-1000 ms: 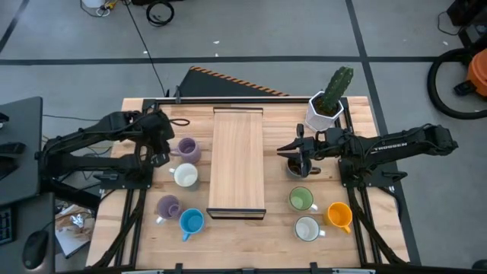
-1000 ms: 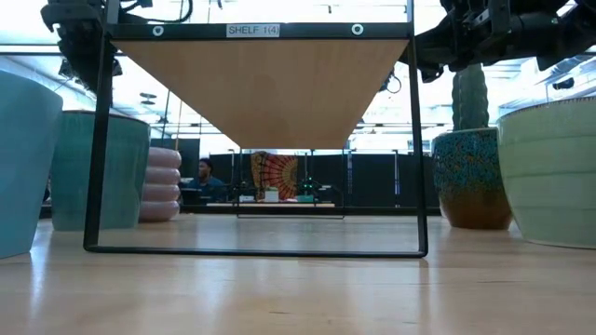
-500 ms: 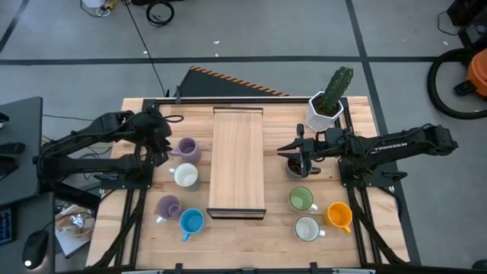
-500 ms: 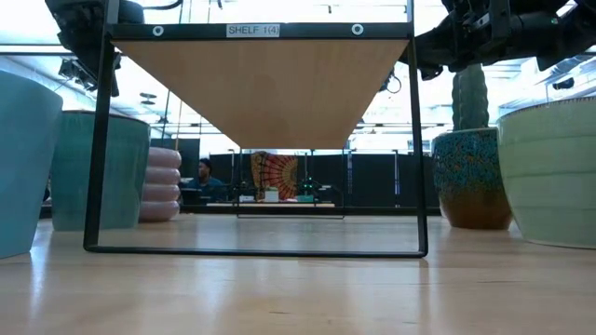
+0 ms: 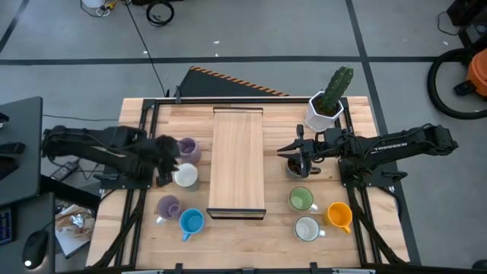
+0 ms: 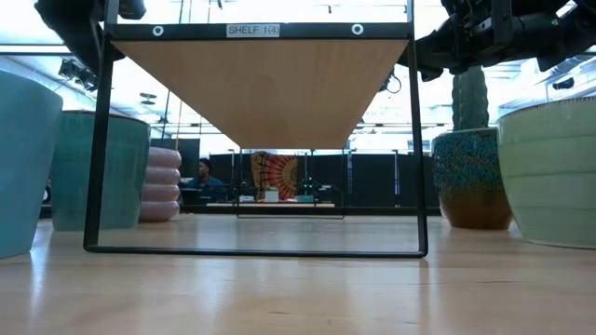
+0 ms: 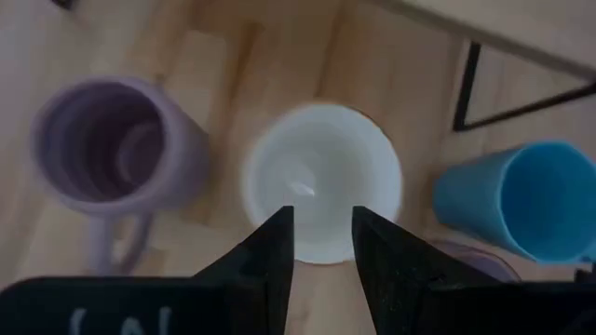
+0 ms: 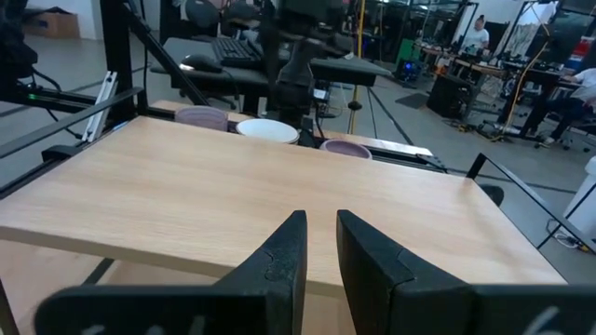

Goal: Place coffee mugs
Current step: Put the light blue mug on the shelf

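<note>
High view: eight mugs stand on the wooden table [image 5: 358,114], four either side of the raised wooden shelf board [image 5: 239,160] at frame centre. The left gripper [image 5: 162,161] hovers at centre left beside the white glazed ceramic mug [image 5: 185,176], with the lilac ribbed mug [image 5: 187,150] just above it in the frame and the blue mug [image 5: 191,221] lower down. The right gripper [image 5: 298,151] sits right of centre over the dark brown mug [image 5: 294,166], near the white faceted cactus pot [image 5: 323,113].

Left wrist view: the left fingers [image 7: 276,251] are parted, empty, directly above the white mug's mouth [image 7: 321,191]; the lilac [image 7: 116,149] and blue [image 7: 526,200] mugs crowd both sides.

Risk: a descent slightly off line would likely strike the rim and tip the mug, or knock a neighbour.

Right wrist view: narrowly parted fingers [image 8: 277,251], holding nothing, face across the shelf top. Only the low view shows the open space beneath the shelf frame [image 6: 419,140].
</note>
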